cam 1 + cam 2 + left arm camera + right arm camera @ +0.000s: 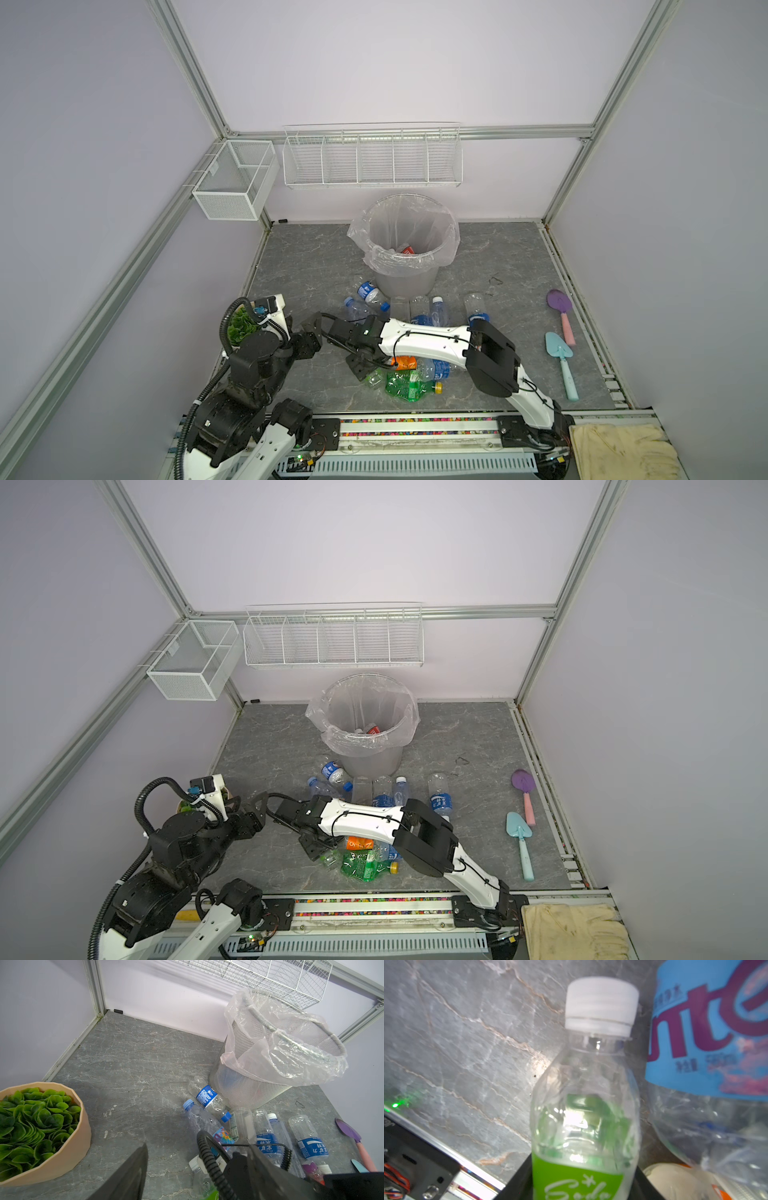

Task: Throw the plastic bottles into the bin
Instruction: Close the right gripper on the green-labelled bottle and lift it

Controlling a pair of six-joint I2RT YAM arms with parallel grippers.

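Bottle [583, 1105]: clear plastic, green label, white cap.
Right gripper [584, 1172]: jaws flank it; hold unclear.
Left gripper [198, 1147]: spread wide, empty.

The left gripper [198, 1147] hovers with its fingers [133, 1174] spread wide. Just ahead of those fingers the right arm [428, 336] stretches across, with the right gripper [365, 369] angled downward, closure unclear.

My right arm [428, 336] lies across the middle, over the pile [409, 388], barring the way from my left. Bottles [419, 309] fence the bin [409, 282] on its near side. Open floor [299, 266] lies left of the bin, beyond the pot [68, 1147]
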